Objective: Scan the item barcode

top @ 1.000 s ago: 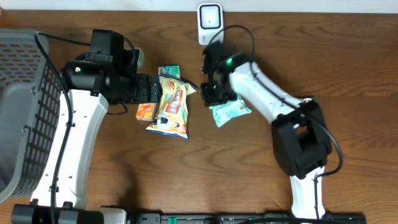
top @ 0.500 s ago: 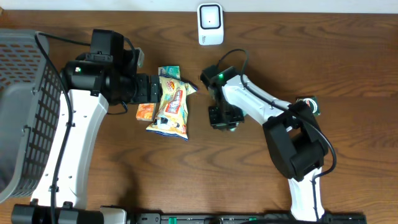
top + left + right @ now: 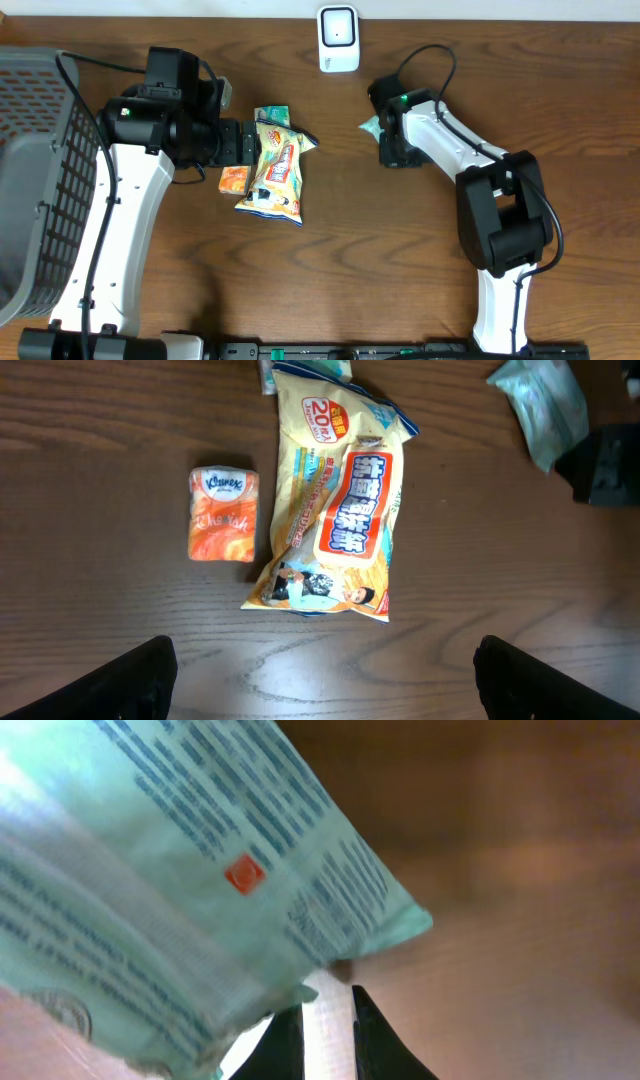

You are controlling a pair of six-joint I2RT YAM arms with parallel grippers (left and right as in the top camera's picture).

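- Overhead view: the right pincer [image 3: 384,136] has a pale green packet [image 3: 369,126] in its grip, near the white scanner [image 3: 338,38] at the far edge of the desk [image 3: 400,260]. The packet sits a little toward us and to the robot's right, and does not touch the scanner.
- In the right wrist view, the pincer's two dark fingers [image 3: 372,1032] are pinched on one edge of the packet, which fills most of that view. It is still low, close to the desk.
- We judge the step in hand to be presenting the packet to the scanner.
- To do it well, we would turn the face that carries the bars squarely toward the scanner's window and hold it flat and steady there. The fingers should stay off the printed code.
- We cannot find a barcode in any view, so the packet may need rotating before it reads.
- The packet is soft film held by one edge, so we expect it to droop or fold. A crease across the code could spoil the read.
- It is mint green and glossy, with rows of blue print, a small red square and a crimped seam.
- The left pincer [image 3: 325,660] is spread wide and holds nothing. It hangs above a yellow snack bag [image 3: 335,510] with an orange tissue pack [image 3: 222,515] just beside it.
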